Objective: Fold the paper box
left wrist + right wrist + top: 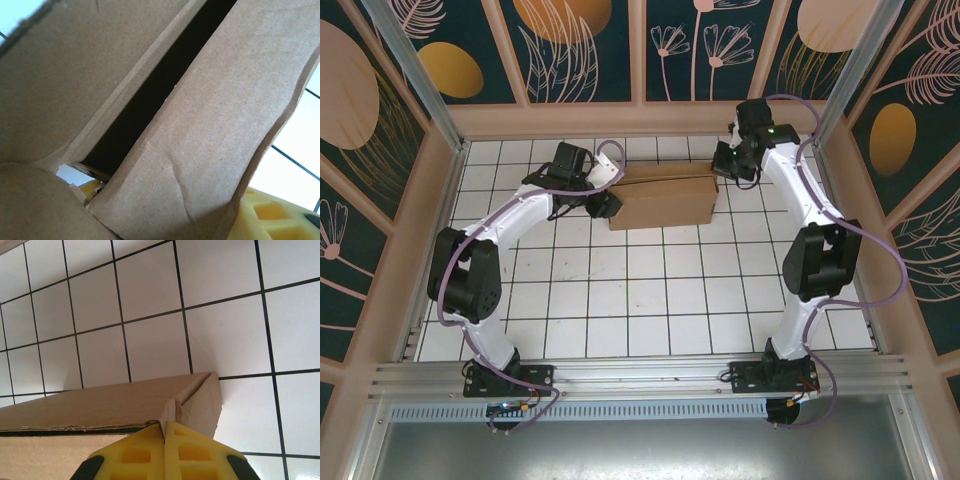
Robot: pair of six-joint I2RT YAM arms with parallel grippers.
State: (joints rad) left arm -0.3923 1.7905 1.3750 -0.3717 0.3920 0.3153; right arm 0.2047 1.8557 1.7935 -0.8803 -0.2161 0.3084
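Observation:
The paper box (pixel 665 200) is a brown cardboard box lying at the back middle of the tiled table, its top seam slightly ajar. My left gripper (pixel 608 205) is at the box's left end. In the left wrist view, a creased cardboard flap (pixel 210 115) runs between the two yellow fingers (pixel 280 215), which are closed on it, and a dark gap opens into the box. My right gripper (pixel 723 165) is at the box's right end. Its yellow fingertips (pixel 165 426) are shut together against the upper corner of the box (pixel 100 402).
The white tiled table (pixel 650 300) stretches toward the arm bases. A wooden frame with patterned walls (pixel 580 110) stands close behind the box. Cables loop along both arms.

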